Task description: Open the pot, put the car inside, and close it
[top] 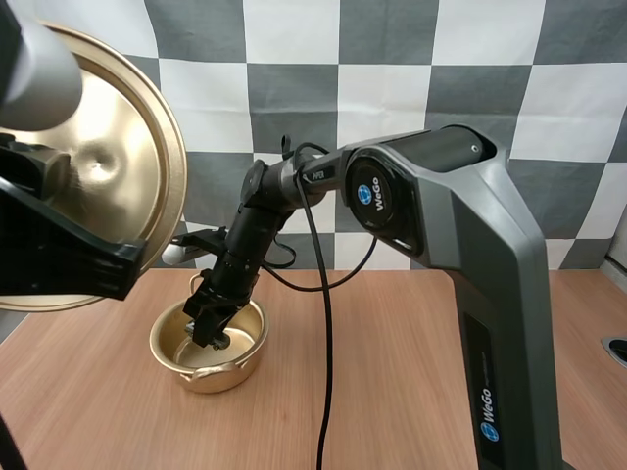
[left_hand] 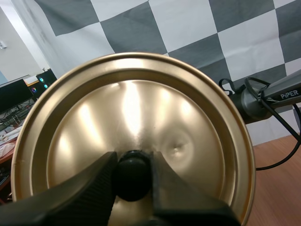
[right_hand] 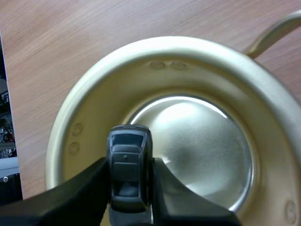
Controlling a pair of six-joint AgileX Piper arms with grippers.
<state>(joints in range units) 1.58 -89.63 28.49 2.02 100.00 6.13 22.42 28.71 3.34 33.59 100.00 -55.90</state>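
Note:
A gold pot (top: 209, 345) stands uncovered on the wooden table, its shiny inside (right_hand: 202, 146) bare. My right gripper (top: 210, 331) reaches down into its mouth, shut on a small dark toy car (right_hand: 128, 167) that hangs over the pot's inner wall. My left gripper (left_hand: 134, 181) is raised high at the left, its fingers pinching the black knob (left_hand: 133, 175) of the gold lid (left_hand: 136, 122). In the high view the lid (top: 118, 166) is held tilted on edge, well above and left of the pot.
The wooden table (top: 392, 392) stretches open to the right and front of the pot. My right arm's grey base (top: 490, 294) stands at the right. The pot's two handles stick out on opposite sides.

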